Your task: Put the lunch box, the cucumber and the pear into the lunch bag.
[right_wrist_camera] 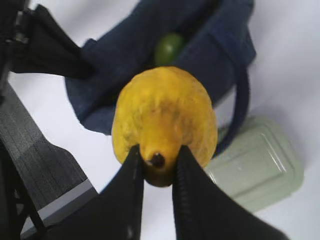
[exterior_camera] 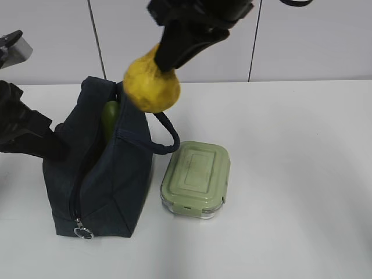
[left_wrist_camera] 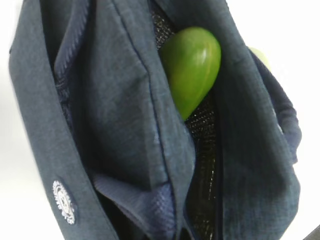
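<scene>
Right gripper (right_wrist_camera: 156,172): jaws clamped on pear (exterior_camera: 151,86) neck, above open lunch bag (exterior_camera: 104,180). Cucumber (left_wrist_camera: 192,67) inside bag. Lunch box (exterior_camera: 196,179) on counter (exterior_camera: 302,174), just right of bag. Left gripper (exterior_camera: 55,150): closed on bag's left rim.

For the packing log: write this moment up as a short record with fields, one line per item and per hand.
pear: held in the air by its narrow neck, above the bag's open top
right hand: shut on the pear
cucumber: already in the bag, one end showing at the opening
lunch bag: upright on the table, zipper open
left hand: at the bag's left side, apparently pinching the fabric to hold the mouth open
lunch box: on the table just right of the bag, lid on
</scene>
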